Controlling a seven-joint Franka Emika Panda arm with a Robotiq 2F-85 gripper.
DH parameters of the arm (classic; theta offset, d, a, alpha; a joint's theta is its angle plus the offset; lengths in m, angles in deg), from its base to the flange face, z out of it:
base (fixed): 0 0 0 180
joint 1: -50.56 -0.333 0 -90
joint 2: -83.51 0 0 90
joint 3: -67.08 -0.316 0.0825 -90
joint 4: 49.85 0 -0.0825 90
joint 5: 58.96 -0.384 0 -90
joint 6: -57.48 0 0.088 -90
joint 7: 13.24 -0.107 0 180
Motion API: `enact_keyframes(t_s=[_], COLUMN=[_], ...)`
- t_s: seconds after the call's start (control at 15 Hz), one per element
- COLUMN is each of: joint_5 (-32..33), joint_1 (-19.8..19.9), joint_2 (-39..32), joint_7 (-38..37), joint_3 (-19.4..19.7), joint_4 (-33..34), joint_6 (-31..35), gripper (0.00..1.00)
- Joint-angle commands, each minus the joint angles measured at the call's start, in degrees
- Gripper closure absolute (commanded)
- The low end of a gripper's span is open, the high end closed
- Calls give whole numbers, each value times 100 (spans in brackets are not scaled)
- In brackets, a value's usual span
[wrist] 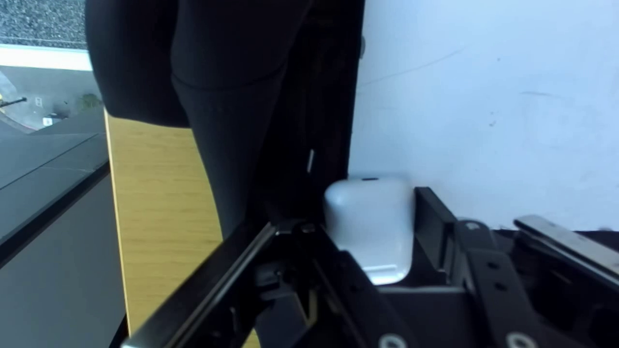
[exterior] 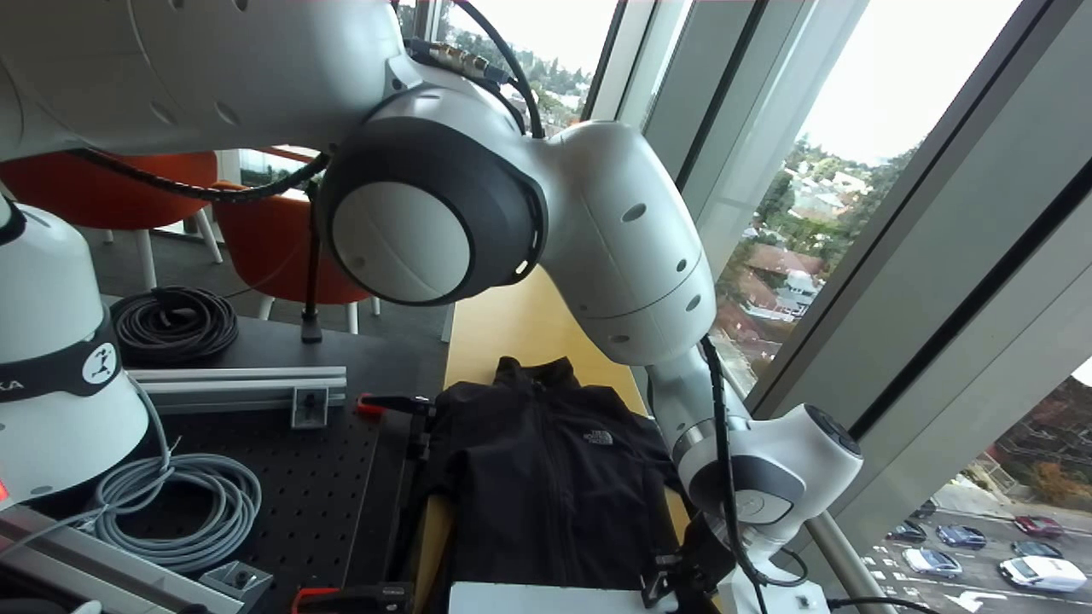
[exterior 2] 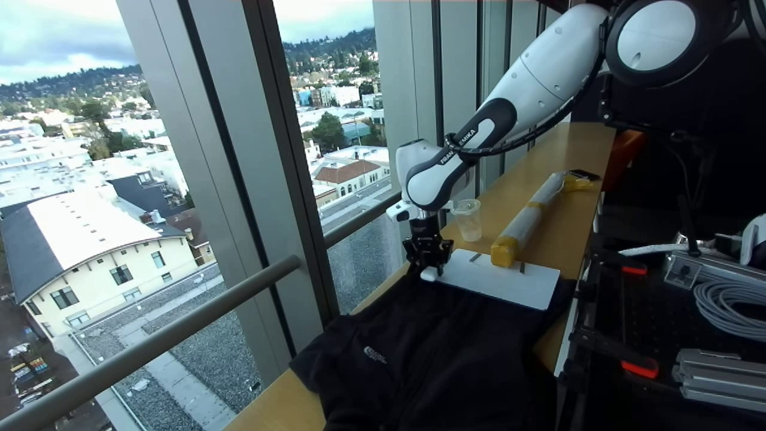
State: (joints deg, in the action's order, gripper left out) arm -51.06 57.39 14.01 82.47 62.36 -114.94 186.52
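At the window-side corner of the white board, beside the jacket's hem: one small white case, rounded, with a dark slot, covering that corner as the wrist view shows it. One gripper, yours, black: fingers clamped on the case, one against either side. Whether the case touches the board or hangs just above it, you cannot tell from these views. One wooden tabletop, long and narrow, running along the windows; the board lies flat across it. One black jacket, zip front, laid lengthwise on the tabletop, collar away from the board, a sleeve lapping over the window edge. One wrapped tube, yellow tape at its ends, its near end at the board's far edge. One clear plastic cup, upright toward the window edge. State of the work, by judgement: done, your grasp of the case, which looks secure; left, its release, since the case is within your fingers and not yet set free.
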Motion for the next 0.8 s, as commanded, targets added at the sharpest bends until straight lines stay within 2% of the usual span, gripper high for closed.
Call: enact_keyframes(t_s=[0.0, 0.73], joint_5=[-47, -173], joint_1=[-409, -292], joint_2=[752, 703], joint_7=[-976, -1009], joint_3=[79, 15], joint_4=[-1118, -1169], joint_6=[417, 381], gripper=[77, 77])
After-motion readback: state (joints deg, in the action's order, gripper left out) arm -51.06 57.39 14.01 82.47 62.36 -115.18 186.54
